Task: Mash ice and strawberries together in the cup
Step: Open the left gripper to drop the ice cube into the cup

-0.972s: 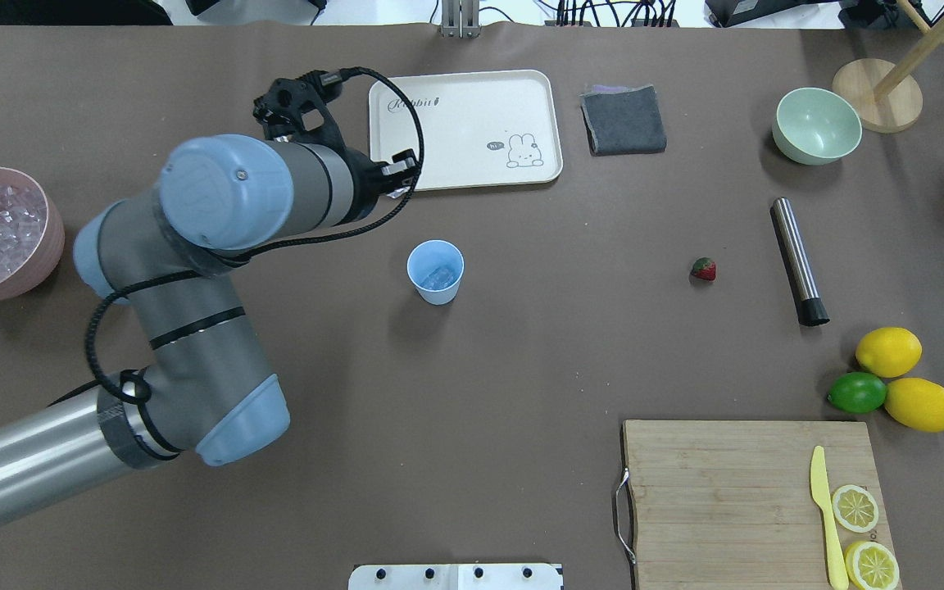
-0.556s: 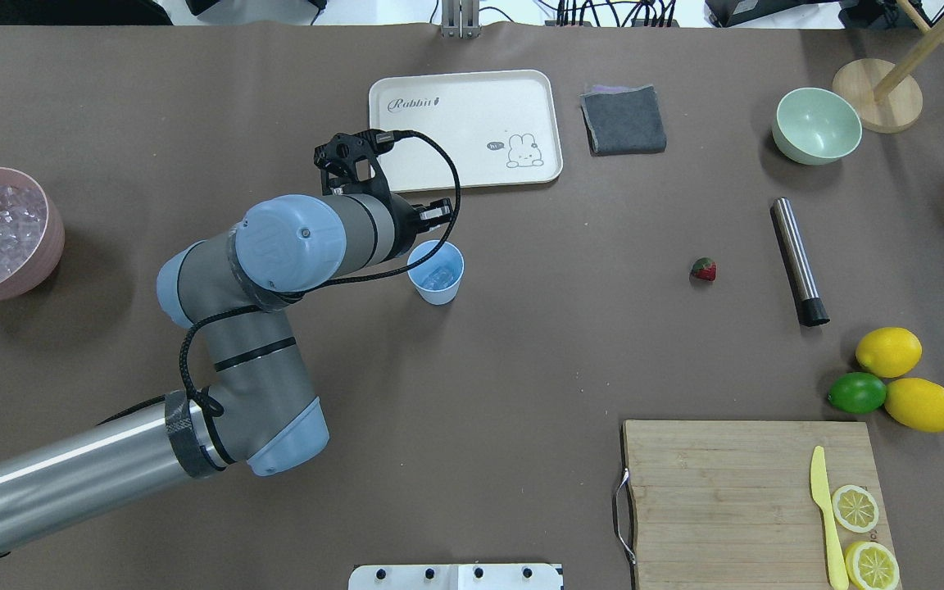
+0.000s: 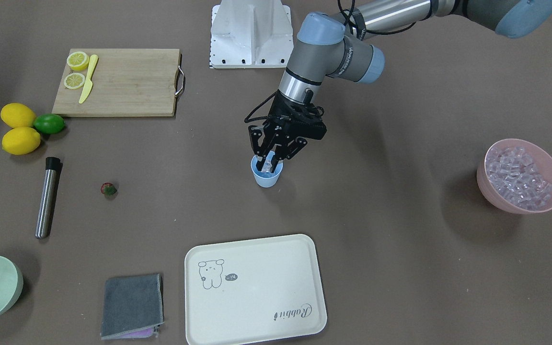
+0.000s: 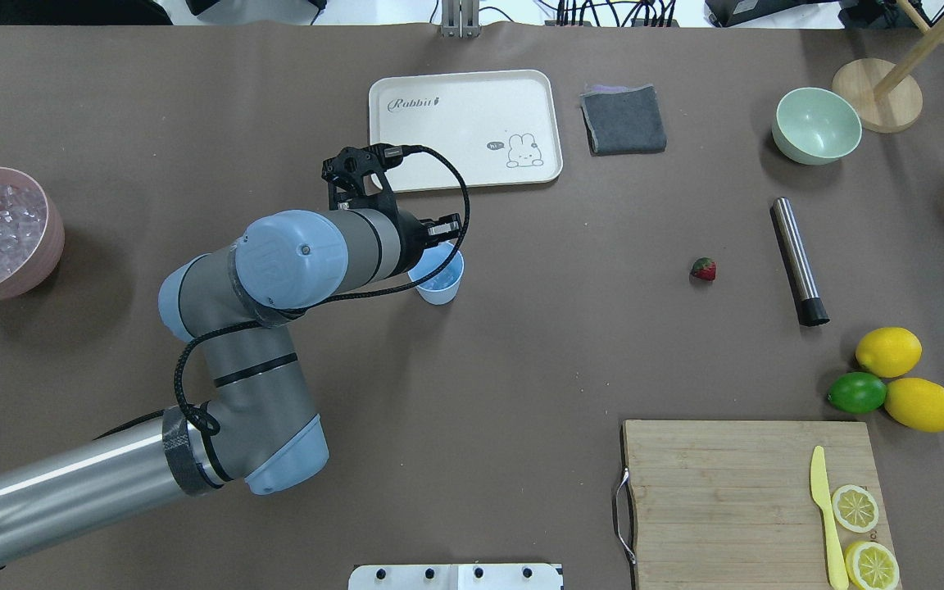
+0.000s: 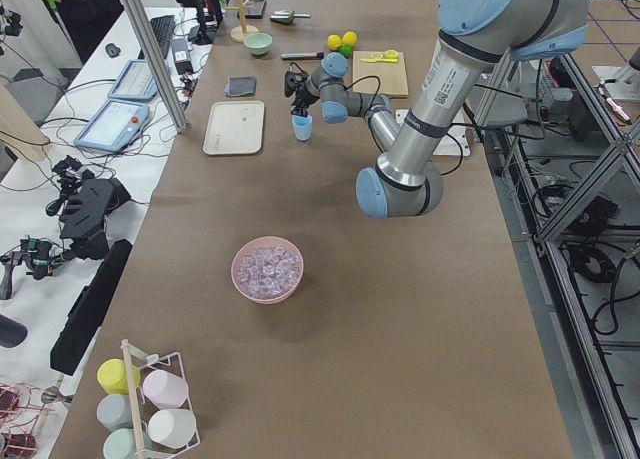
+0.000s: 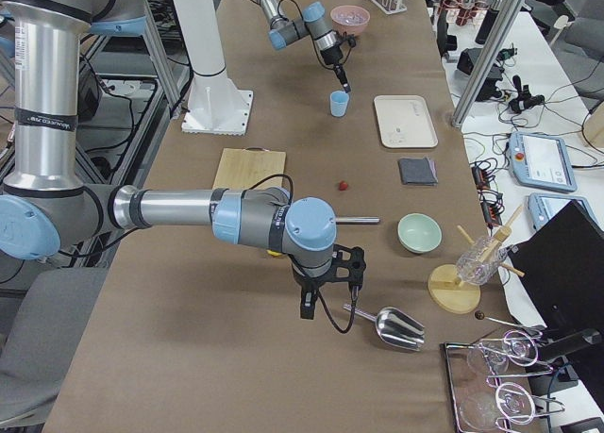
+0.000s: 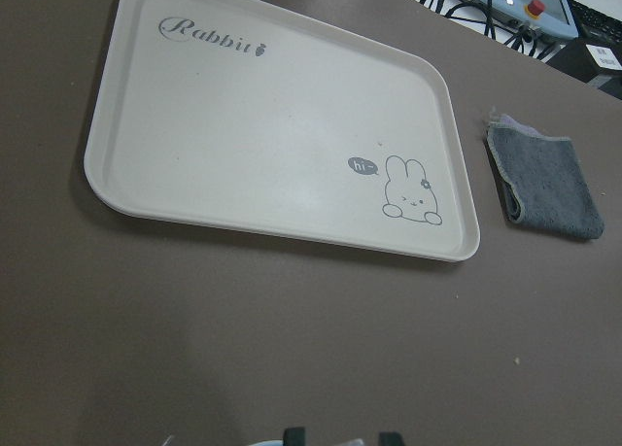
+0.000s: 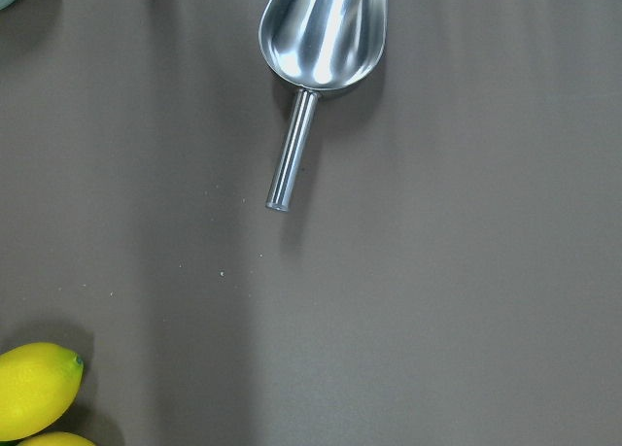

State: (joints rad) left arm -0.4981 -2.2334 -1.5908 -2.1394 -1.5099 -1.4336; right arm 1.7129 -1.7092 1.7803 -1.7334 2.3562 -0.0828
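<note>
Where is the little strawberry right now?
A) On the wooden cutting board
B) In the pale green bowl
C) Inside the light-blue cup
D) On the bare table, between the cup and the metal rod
D: the strawberry lies alone on the brown table, well clear of the cup and a little short of the metal rod.

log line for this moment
left gripper: clear ice cube pinched over light-blue plastic cup | tiny red strawberry: on table | right gripper: near metal scoop
</note>
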